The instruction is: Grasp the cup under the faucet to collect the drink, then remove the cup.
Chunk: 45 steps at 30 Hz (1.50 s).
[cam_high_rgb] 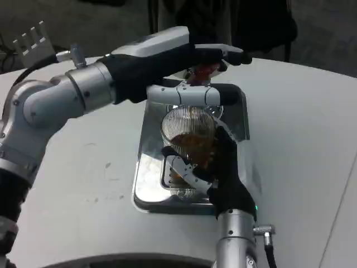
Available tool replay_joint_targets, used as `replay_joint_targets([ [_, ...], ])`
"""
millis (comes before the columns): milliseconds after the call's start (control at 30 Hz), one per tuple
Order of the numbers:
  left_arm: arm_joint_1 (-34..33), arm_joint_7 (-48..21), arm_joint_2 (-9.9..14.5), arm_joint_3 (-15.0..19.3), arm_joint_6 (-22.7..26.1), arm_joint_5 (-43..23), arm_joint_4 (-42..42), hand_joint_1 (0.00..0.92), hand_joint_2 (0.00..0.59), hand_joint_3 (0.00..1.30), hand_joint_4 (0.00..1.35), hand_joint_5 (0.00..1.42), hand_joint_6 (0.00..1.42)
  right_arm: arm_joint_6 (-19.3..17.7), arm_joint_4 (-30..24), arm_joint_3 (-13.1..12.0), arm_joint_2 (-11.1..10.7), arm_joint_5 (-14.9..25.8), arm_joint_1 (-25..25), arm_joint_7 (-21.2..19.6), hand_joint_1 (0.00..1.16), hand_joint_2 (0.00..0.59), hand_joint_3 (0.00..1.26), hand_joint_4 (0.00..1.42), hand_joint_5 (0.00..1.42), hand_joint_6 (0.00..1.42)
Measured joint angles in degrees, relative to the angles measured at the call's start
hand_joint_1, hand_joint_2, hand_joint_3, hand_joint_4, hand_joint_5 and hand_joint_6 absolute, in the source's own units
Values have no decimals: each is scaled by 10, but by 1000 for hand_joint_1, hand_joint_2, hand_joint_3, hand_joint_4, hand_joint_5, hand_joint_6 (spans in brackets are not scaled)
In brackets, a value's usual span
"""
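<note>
The right hand [220, 173] has its fingers [187, 170] wrapped round the cup [188, 137], a ribbed clear glass standing on the metal tray [148, 178] with brown drink already pooled in its lower half. The left hand [184, 53] reaches over from above, its fingers [231, 56] apart on either side of the red tap handle, just past the far side of the cup; they seem to be pressing the tap rather than gripping anything. The faucet [187, 95], a silver spout, sits right over the cup's rim, only a little beyond the right fingertips.

From where I stand, the main worry is the order of the next moves. If the right fingers draw the cup away while the left fingers are pressing down, drink would likely run straight onto the tray and perhaps off it onto the white counter [301, 128]. The spout hangs so close above the rim that lifting straight up could knock glass against metal and slop the liquid. The ribbed wall looks slippery, and I cannot tell how firmly the right fingers bear on it; a loose hold could let the cup tip toward the palm as it slides out.
</note>
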Motion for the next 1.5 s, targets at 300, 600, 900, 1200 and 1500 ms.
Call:
replay_joint_targets([
  [300, 1, 0, 0, 0, -1, -3, 0, 0, 137, 169, 128, 186, 276, -14, 18, 2, -1, 3, -6, -12, 722, 222, 329, 342, 406, 347],
  [600, 9, 0, 0, 5, -3, -21, 1, 0, 123, 160, 135, 202, 290, -21, 24, 2, -1, 3, -8, -22, 722, 223, 370, 381, 446, 389],
  [900, 18, 0, 0, 23, -21, -35, 10, 0, 113, 187, 196, 267, 328, -35, 33, 1, -1, 5, -10, -27, 720, 222, 388, 398, 464, 415],
  [1200, 27, 0, -1, 47, -46, -50, 20, 0, 115, 235, 262, 323, 364, -47, 41, 0, -1, 8, -14, -29, 719, 229, 417, 428, 489, 440],
  [1500, 44, 23, 0, 98, -52, -54, 28, 0, 115, 248, 279, 344, 385, -46, 38, -5, -1, 10, -14, -38, 707, 239, 446, 457, 521, 467],
])
